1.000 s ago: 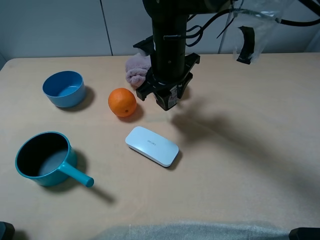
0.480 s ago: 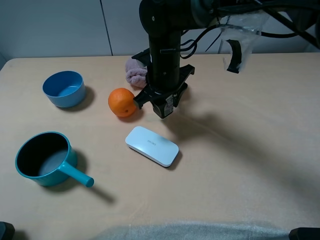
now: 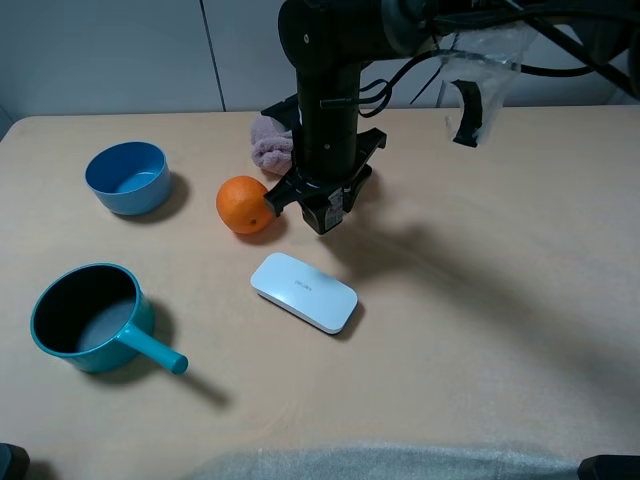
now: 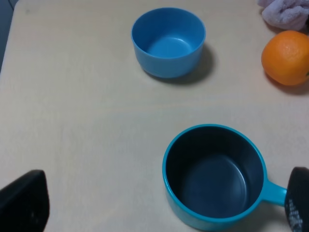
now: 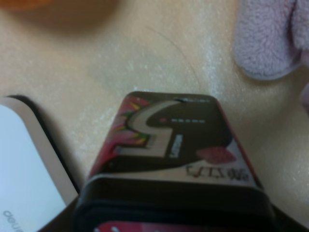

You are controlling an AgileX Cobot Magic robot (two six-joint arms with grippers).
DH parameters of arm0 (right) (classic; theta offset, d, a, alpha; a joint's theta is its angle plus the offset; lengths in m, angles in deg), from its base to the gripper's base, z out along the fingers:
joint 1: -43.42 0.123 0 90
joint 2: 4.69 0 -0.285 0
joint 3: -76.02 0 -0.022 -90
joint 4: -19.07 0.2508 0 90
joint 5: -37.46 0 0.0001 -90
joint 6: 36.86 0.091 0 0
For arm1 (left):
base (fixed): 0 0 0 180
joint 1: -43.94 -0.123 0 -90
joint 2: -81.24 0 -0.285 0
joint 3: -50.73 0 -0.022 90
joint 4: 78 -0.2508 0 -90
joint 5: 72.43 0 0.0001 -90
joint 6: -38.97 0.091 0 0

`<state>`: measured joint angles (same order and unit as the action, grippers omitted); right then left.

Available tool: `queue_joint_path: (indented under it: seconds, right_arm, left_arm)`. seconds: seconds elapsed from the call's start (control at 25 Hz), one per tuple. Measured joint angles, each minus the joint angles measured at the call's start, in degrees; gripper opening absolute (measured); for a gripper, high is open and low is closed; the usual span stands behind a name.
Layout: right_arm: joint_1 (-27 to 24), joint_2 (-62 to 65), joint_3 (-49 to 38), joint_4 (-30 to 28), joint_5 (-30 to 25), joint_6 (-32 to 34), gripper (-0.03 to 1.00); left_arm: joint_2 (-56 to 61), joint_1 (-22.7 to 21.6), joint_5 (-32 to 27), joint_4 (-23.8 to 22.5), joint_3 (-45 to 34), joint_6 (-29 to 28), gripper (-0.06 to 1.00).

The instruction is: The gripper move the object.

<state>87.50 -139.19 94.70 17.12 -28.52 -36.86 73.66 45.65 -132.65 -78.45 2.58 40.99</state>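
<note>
Beige table; right fingers grip dark box marked "5".

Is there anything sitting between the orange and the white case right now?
No. The exterior high view shows only bare table between the orange and the white case.

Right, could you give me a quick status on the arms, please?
Left fingers open. Right gripper shut on the box, low near the table. Orange and white case close by.
</note>
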Motion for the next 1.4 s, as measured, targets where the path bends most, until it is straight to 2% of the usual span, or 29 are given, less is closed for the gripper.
queue_joint_path:
  seconds: [1.4]
  right_arm:
    - [0.0,-2.0,0.0,-0.4,0.5,0.0,0.37]
  left_arm:
    - [0.0,0.0,0.0,0.0,0.0,0.0,0.99]
